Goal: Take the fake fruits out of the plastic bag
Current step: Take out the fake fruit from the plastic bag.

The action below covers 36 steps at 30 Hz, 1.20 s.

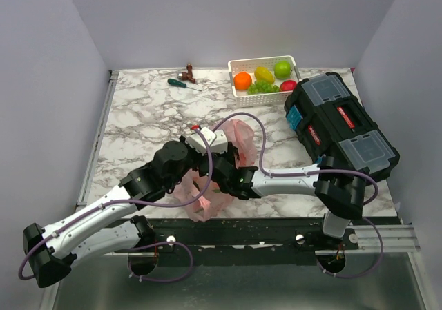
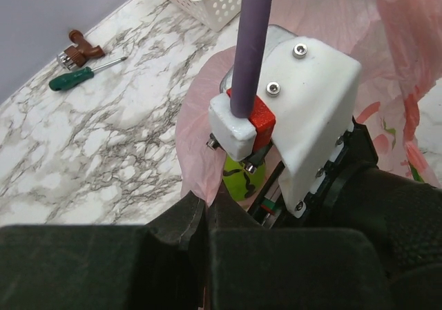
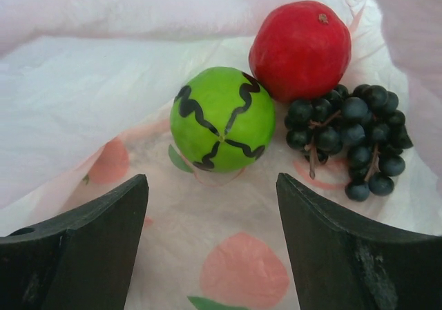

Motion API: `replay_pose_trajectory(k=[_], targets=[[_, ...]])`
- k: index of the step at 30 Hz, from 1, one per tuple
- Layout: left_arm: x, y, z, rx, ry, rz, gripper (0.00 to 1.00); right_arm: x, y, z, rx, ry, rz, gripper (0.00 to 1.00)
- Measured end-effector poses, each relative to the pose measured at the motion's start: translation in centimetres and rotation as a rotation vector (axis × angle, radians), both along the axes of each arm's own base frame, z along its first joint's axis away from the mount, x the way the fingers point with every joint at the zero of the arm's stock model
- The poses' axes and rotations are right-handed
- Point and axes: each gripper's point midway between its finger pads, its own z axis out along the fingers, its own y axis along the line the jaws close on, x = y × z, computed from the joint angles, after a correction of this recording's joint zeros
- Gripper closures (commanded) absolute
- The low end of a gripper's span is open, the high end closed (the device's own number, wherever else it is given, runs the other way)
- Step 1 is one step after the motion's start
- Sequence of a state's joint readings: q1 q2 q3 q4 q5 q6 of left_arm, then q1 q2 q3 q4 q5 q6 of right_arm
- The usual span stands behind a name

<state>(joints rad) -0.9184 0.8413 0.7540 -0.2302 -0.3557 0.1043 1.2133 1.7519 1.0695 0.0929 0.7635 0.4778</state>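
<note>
While the left gripper is held high at the near side of the plastic bag, its jaws look closed on a fold of the pink film. As far as I can tell it's pinching the rim to keep the mouth up, though the view is tight.

Moving right, the right gripper is already inside the bag, jaws spread wide with nothing in them. So that's clearly the arm nearer the fruit.

Dead ahead of it, pretty much centred between the fingers but still beyond the tips, sits the green striped fruit. It's round, so no long axis to line up on; I'd guess it just needs a straight push forward and a squeeze.

To its upper right is the red apple, close enough that I can't say if they touch. Right of that is the dark grape bunch, lying roughly up-and-down in the wrist view and touching the apple.

Room-wise, the left finger has bare film ahead of it. The right finger has only a slim gap between the green fruit and the grapes, so it might nudge them.

Outside, there's open marble table to the left. The white basket is at the back and the black toolbox crowds the right.
</note>
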Motion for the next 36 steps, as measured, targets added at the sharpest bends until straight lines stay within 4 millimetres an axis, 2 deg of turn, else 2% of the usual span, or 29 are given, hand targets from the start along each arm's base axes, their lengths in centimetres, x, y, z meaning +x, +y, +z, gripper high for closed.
replay_pose_trajectory(k=[9, 18, 29, 33, 36], targets=[[-0.3, -0.5, 0.1, -0.009, 0.003, -0.026, 1.0, 1.5, 1.1, -0.5, 0.067, -0.066, 0.01, 0.14], [-0.5, -0.8, 0.0, -0.017, 0.01, -0.041, 1.0, 3.3, 0.7, -2.5, 0.078, -0.103, -0.008, 0.08], [-0.8, -1.3, -0.1, -0.029, 0.023, -0.063, 1.0, 4.8, 1.0, -5.4, 0.074, -0.142, 0.0, 0.08], [-0.9, -1.4, -0.1, -0.03, 0.024, -0.067, 1.0, 5.2, 1.0, -6.2, 0.067, -0.147, -0.003, 0.15], [-1.0, -1.4, -0.1, -0.03, 0.025, -0.07, 1.0, 5.8, 1.1, -6.4, 0.064, -0.154, -0.011, 0.34]])
